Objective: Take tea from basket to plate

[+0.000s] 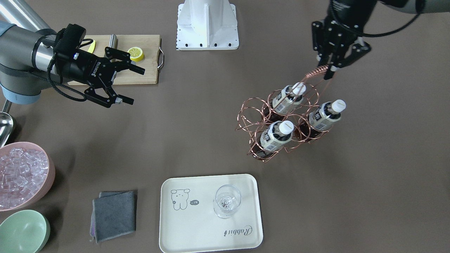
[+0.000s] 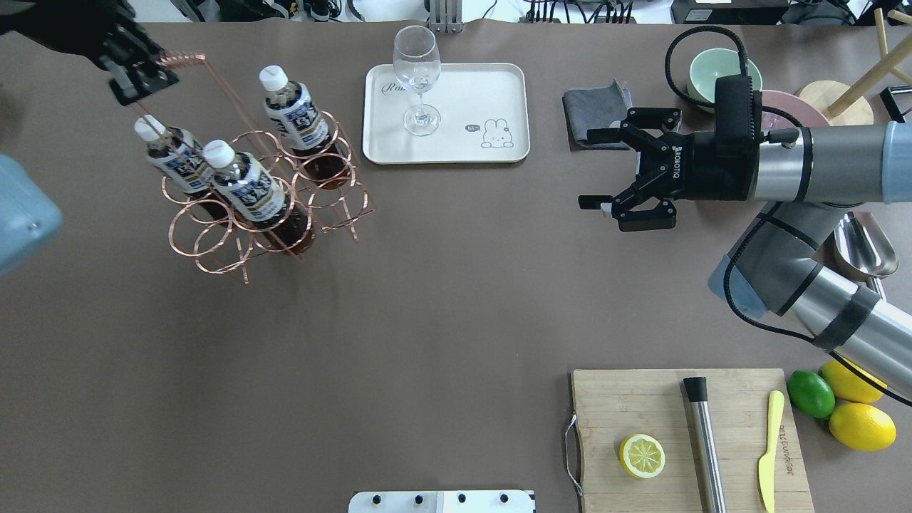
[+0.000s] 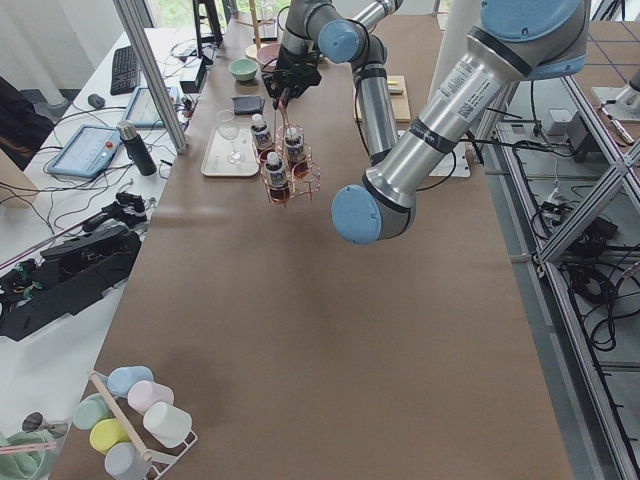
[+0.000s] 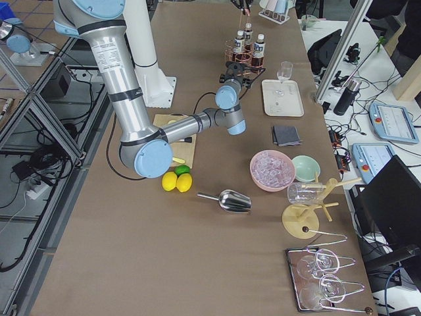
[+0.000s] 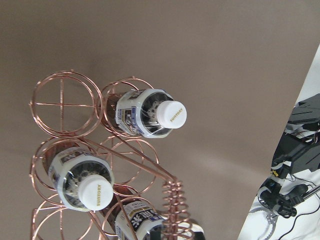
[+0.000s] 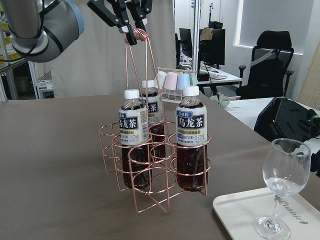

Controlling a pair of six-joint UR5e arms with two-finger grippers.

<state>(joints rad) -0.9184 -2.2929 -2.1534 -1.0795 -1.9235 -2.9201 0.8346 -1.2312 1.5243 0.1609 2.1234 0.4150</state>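
The rose-gold wire basket [image 2: 263,214] hangs over the table at the robot's left and holds three tea bottles [image 2: 296,114] [image 2: 174,153] [image 2: 246,189], each with a white cap. It also shows in the front view [image 1: 277,119] and the right wrist view [image 6: 150,165]. My left gripper [image 2: 142,71] [image 1: 327,68] is above it, shut on the coiled handle [image 6: 141,35]. My right gripper [image 2: 591,169] [image 1: 137,86] is open and empty, in the air to the right of the cream plate [image 2: 456,142] [image 1: 197,225].
A clear stemmed glass [image 2: 417,85] stands on the plate. A grey cloth [image 2: 595,107], a green bowl [image 2: 712,68] and a pink bowl of ice [image 1: 21,175] lie by the right arm. A cutting board [image 2: 684,442] carries a lemon half, a muddler and a knife.
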